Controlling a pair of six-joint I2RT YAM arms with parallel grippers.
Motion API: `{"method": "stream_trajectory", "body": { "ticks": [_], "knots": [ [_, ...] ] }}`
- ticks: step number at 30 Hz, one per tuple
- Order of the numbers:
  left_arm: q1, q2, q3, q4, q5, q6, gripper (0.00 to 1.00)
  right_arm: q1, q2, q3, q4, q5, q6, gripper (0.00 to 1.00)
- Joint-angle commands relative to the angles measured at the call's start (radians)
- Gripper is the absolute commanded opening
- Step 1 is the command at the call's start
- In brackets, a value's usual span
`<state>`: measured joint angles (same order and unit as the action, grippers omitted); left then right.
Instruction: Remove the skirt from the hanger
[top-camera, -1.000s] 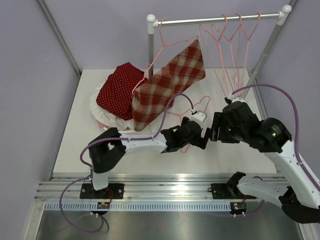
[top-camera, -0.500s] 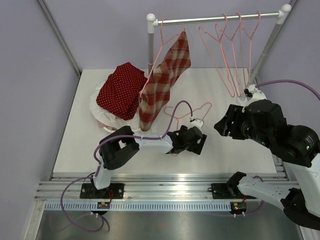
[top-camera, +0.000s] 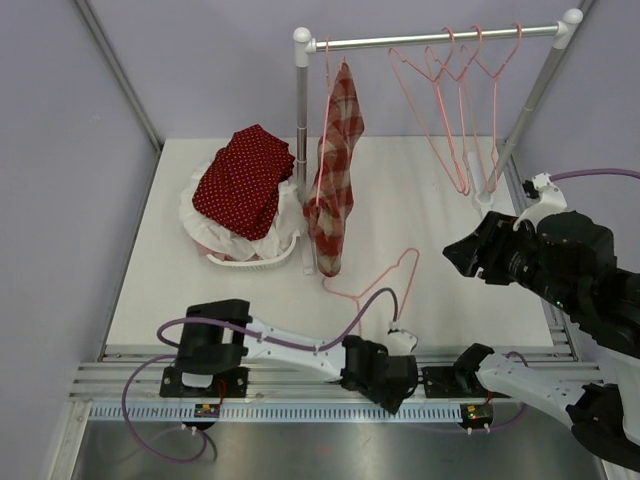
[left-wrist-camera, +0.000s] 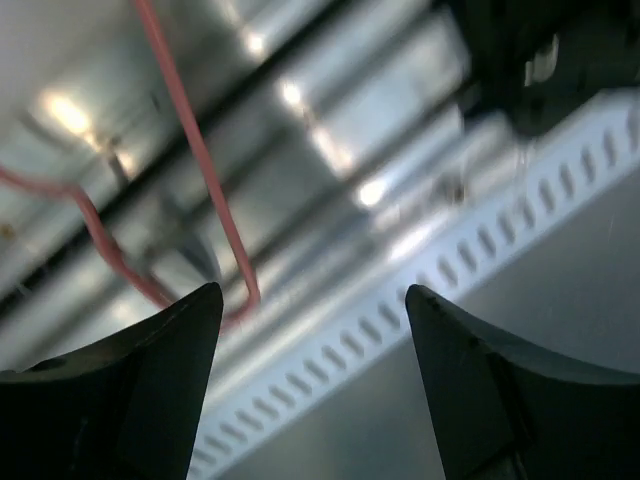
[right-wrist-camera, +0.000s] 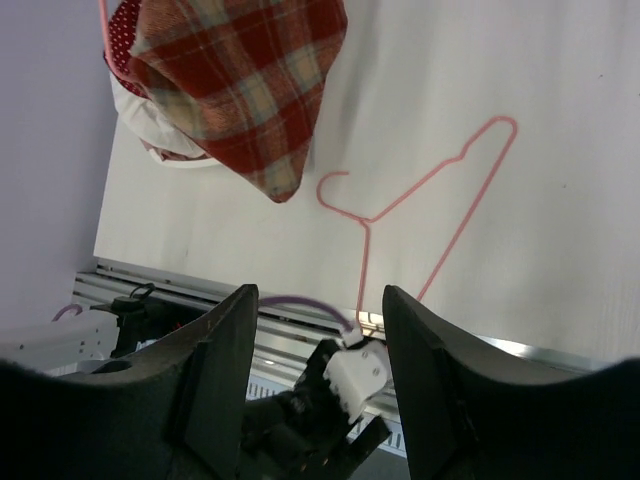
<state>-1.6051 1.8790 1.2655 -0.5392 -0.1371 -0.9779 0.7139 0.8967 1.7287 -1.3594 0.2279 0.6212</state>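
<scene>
The red plaid skirt (top-camera: 335, 170) hangs from a pink hanger (top-camera: 328, 62) on the rack rail, and its lower end reaches the table. It also shows in the right wrist view (right-wrist-camera: 240, 80). My left gripper (top-camera: 393, 392) is open and empty, low over the metal rail at the table's near edge; its jaws (left-wrist-camera: 312, 300) hold nothing. My right gripper (top-camera: 462, 255) is open and empty, raised at the right, well away from the skirt; in its wrist view the gripper (right-wrist-camera: 318, 295) looks down on the left wrist.
A loose pink hanger (top-camera: 378, 285) lies on the table in front of the skirt; it shows in the right wrist view (right-wrist-camera: 430, 195) and left wrist view (left-wrist-camera: 200, 170). A white basket (top-camera: 250, 258) holds red dotted cloth (top-camera: 245, 180). Several empty hangers (top-camera: 460, 100) hang on the rail.
The skirt swung back from stretched out to hanging straight down. My left arm drew back to the near edge. My right arm rose. The loose hanger slid nearer.
</scene>
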Motion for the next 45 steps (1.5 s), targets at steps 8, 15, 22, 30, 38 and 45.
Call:
{"method": "stream_trajectory", "body": {
  "ticks": [8,15,22,30,38,45],
  "knots": [
    [-0.294,-0.228,0.033,-0.361,-0.008,-0.286,0.86,0.006,-0.048,0.013,-0.138,0.039,0.005,0.59],
    [-0.141,-0.397,-0.082,-0.22,-0.341,-0.168,0.89,0.006,-0.039,-0.031,-0.075,0.005,-0.006,0.58],
    [0.151,-0.598,-0.592,0.468,-0.176,-0.096,0.77,0.006,0.002,0.049,-0.118,0.034,-0.028,0.57],
    [0.209,-0.359,-0.546,0.711,-0.038,-0.028,0.71,0.006,0.011,0.025,-0.121,0.053,-0.028,0.57],
    [0.186,-0.293,-0.532,0.785,-0.007,-0.084,0.67,0.006,0.008,-0.006,-0.124,0.068,-0.023,0.57],
    [0.126,-0.322,-0.499,0.59,-0.11,-0.157,0.64,0.006,0.004,-0.014,-0.122,0.062,-0.021,0.57]
  ]
}}
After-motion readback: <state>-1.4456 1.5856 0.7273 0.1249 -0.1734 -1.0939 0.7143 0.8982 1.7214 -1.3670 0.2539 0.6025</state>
